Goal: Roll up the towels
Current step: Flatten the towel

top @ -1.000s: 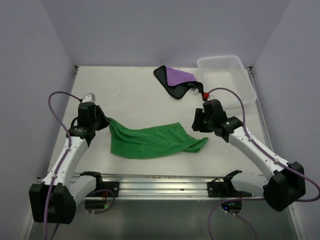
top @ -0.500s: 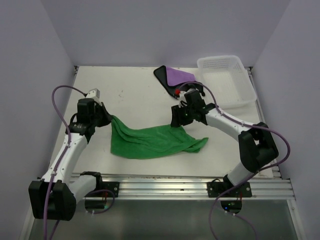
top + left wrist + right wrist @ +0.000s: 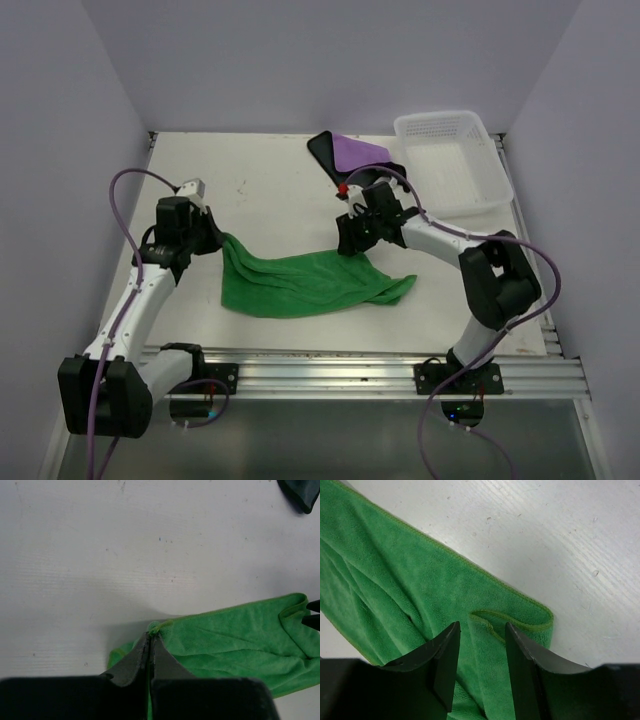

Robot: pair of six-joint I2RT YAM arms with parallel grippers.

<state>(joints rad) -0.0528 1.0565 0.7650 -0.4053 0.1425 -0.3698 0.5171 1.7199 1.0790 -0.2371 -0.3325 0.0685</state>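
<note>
Where the green towel (image 3: pixel 305 283) lies on the near middle of the table (image 3: pixel 270 195), you see it as a long, loosely folded band. It is soft, with a fuzzy terry nap, shallow creases and a thin stitched hem along its edge. Your left gripper (image 3: pixel 151 636) has its dark, tapered fingers pressed together on the towel's left corner, and the cloth bunches into a small peak at their tips. At the towel's far right corner, your right gripper (image 3: pixel 482 630) holds its two smooth black wedge-shaped fingers apart. They straddle a curled-over lip of hem, and you cannot tell whether the tips touch the cloth. The bare tabletop around it is white, faintly scuffed and speckled. The purple towel (image 3: pixel 352 155) sits toward the far edge, rumpled into a rough triangle with its black back and edging showing. Just beside it on the right is the white plastic basket (image 3: pixel 440 122), rectangular with lattice walls.
</note>
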